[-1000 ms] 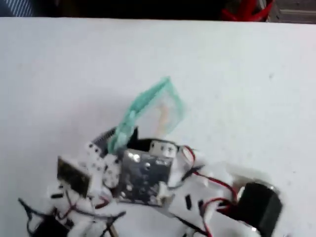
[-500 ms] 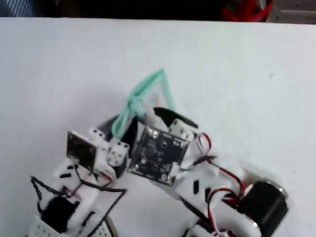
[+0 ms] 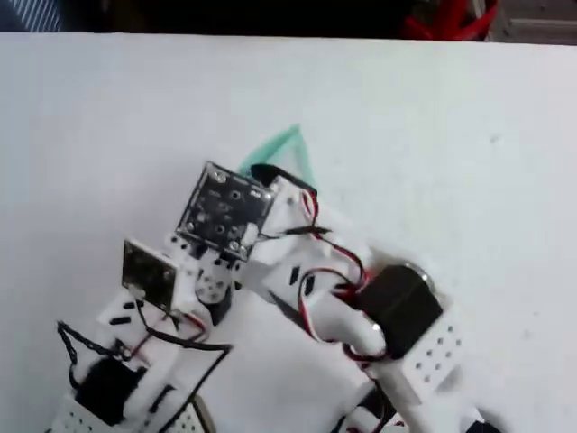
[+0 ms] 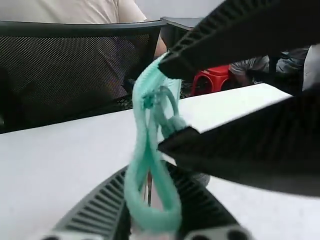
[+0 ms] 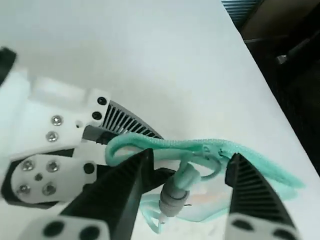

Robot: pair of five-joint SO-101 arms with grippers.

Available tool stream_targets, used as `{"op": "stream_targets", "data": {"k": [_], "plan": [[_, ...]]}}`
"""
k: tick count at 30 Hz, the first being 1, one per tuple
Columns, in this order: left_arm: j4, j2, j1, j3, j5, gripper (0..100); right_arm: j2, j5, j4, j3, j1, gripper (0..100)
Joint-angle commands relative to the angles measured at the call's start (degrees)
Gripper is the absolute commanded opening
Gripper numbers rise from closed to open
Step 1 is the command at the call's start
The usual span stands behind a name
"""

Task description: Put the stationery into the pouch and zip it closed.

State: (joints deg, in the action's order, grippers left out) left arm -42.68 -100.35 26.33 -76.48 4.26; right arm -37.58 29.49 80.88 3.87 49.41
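Teal-trimmed pouch (image 3: pixel 281 147) shows in the high view just 12 o'clock of the middle of the white table (image 3: pixel 469 126). It stands on edge and is largely covered by the two arms, which come in from 7 and 5 o'clock. The left gripper (image 5: pixel 111 136) is clamped on one end of the pouch's zipper band and holds it upright. The right gripper (image 5: pixel 190 159) is spread fairly wide, with a black finger (image 5: pixel 125 190) on either side of the band. The teal zipper pull (image 5: pixel 181 179) hangs between the fingers; whether either touches it cannot be told.
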Motion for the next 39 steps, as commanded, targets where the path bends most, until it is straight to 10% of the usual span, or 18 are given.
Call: {"op": "stream_targets", "data": {"k": [1, 11, 33, 39], "plan": [[1.4, -0.4, 1.2, 0.3, -0.3, 2, 0.7, 0.4, -2.4, -0.9, -3.0, 23.3], [1.3, -0.4, 1.2, 0.4, -0.3, 2, 5.1, 0.6, -2.5, -0.9, -4.4, 1.5], [1.5, -0.6, 1.1, 0.4, -0.4, 2, -3.8, 0.4, 4.7, -3.3, -0.4, 1.9], [1.5, -0.6, 1.2, 0.4, -0.4, 2, -3.3, -2.5, 4.3, -7.8, -2.3, 19.4]]}}
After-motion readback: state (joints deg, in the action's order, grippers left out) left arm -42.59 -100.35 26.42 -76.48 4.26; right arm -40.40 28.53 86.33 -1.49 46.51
